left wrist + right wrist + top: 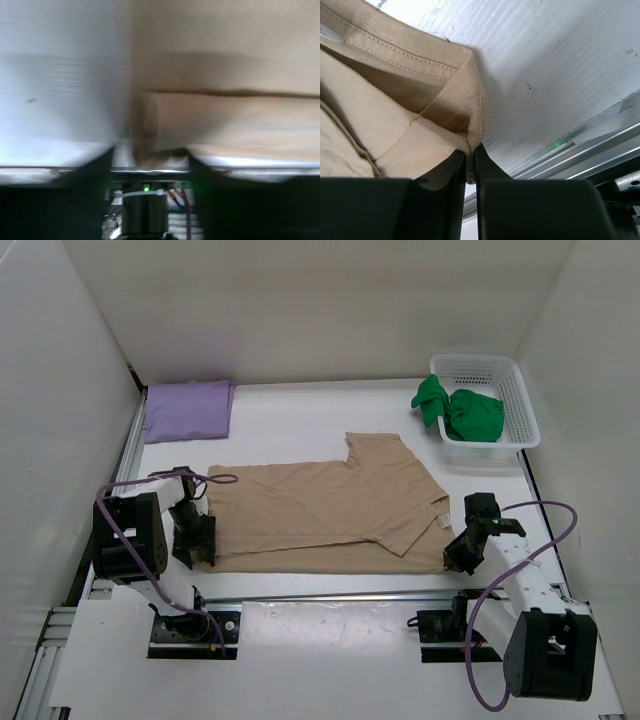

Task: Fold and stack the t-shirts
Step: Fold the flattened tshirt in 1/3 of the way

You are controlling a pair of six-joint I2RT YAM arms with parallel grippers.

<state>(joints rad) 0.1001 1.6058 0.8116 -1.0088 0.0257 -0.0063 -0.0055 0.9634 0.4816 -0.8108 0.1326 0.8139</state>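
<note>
The tan t-shirt (330, 505) lies spread flat in the middle of the table, with a sleeve pointing to the back. My left gripper (200, 540) is at its near-left corner. The left wrist view is blurred, and in it the left gripper (150, 155) stands open with a rolled edge of the tan t-shirt (225, 120) between the jaws. My right gripper (462, 550) is at the near-right corner. In the right wrist view the right gripper (471, 150) is shut on the collar of the tan t-shirt (395, 125). The lavender t-shirt (188, 410) lies folded at the back left. The green t-shirt (460, 412) is bunched in the basket.
A white mesh basket (520, 405) stands at the back right, by the right wall. White walls close in the table on the left, back and right. A metal rail (330, 595) runs along the near edge, between the arm bases.
</note>
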